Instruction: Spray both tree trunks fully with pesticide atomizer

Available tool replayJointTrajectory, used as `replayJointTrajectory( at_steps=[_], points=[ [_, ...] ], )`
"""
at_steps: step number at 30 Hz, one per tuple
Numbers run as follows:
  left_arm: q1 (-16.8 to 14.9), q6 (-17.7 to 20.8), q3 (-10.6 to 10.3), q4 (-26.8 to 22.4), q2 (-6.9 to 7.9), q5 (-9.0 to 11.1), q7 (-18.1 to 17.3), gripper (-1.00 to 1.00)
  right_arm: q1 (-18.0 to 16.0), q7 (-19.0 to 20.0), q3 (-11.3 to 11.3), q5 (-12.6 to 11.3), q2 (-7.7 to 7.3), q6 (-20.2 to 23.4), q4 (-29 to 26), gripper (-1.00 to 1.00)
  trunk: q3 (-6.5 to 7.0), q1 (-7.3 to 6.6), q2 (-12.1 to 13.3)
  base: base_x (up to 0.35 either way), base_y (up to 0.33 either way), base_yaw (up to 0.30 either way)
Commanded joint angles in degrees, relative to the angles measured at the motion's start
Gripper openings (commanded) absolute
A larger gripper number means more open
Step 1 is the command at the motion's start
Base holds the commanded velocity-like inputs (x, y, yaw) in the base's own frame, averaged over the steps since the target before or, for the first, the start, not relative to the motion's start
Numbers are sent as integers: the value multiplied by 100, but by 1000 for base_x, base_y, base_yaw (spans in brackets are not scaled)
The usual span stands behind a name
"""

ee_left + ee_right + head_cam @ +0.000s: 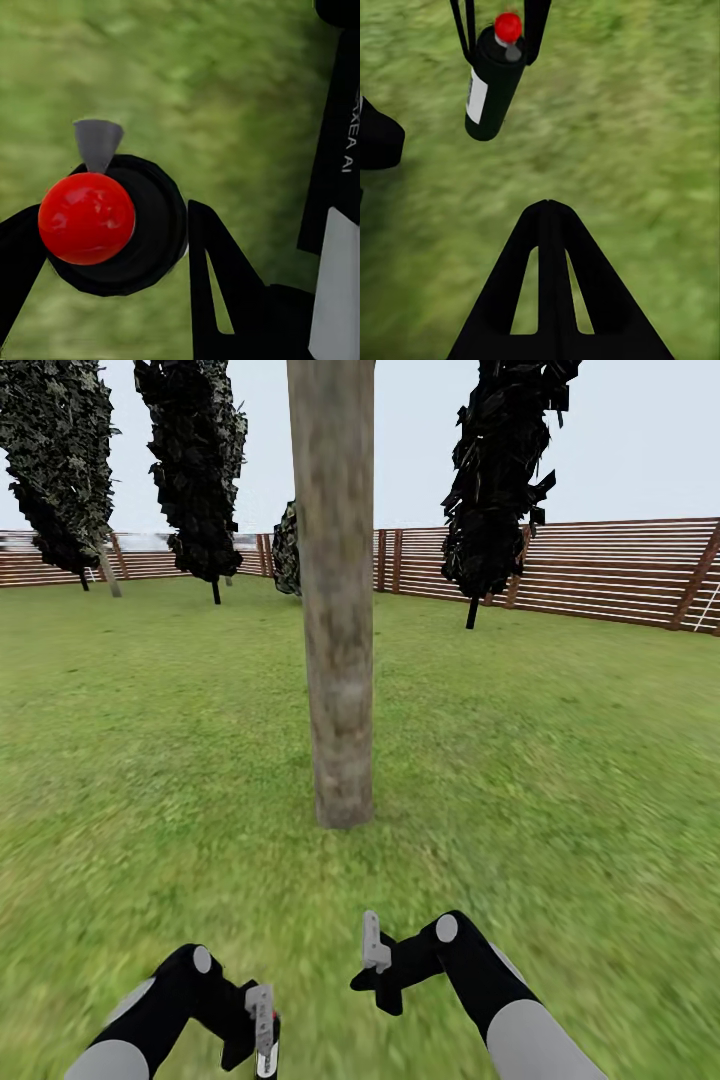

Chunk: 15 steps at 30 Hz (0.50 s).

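A thick mottled grey-brown tree trunk (336, 610) rises from the grass straight ahead, a short way beyond both arms. My left gripper (262, 1022) hangs low at the front and is shut on the pesticide atomizer (267, 1060). The atomizer (142, 225) is a black bottle with a red cap, a grey nozzle and a white label; black fingers (214, 270) flank it on both sides. My right gripper (547, 206) is shut with nothing in it and points down at the lawn, with the atomizer (493, 82) beyond it. A second pale trunk (108, 570) stands far off, back left.
Green lawn (560, 760) stretches all around the trunk. A brown slatted fence (600, 575) rings the back. Dark slim cypress-like trees (495, 470) stand near the fence on the left and right.
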Motion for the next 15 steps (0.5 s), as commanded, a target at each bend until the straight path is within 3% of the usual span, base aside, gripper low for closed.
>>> replayJointTrajectory(
  at_steps=[1, 2, 4, 5, 8, 15],
  points=[
    [-4, 8, 16, -12, -34, -27, -24, -100, -2, 3, -5, 48, 3, -58, -7, -100, -5, -1, -2, 0, 0, 0],
    [-3, 8, 14, -16, -48, -28, -24, -100, -2, 3, -5, 48, 3, -58, -7, -100, -5, -1, -2, 0, 0, 0],
    [-2, 45, -486, -20, -72, -26, -4, -100, -2, 27, -5, 43, 3, -58, -113, -100, -5, -1, -2, 0, 0, 0],
    [-2, 52, -550, -23, -82, -23, 0, -100, -2, 58, -5, 43, 3, -58, -121, -100, -5, -1, -2, 0, 0, 0],
    [-2, 47, -611, -26, -163, -28, -9, -100, -2, 247, -5, 43, 3, -55, -159, -100, -5, -1, -2, 0, 0, 0],
    [-2, 52, -636, -35, -390, -29, -5, -100, -2, 292, -5, 43, 3, -49, -251, -100, -5, -1, -2, 0, 0, 0]
  ],
)
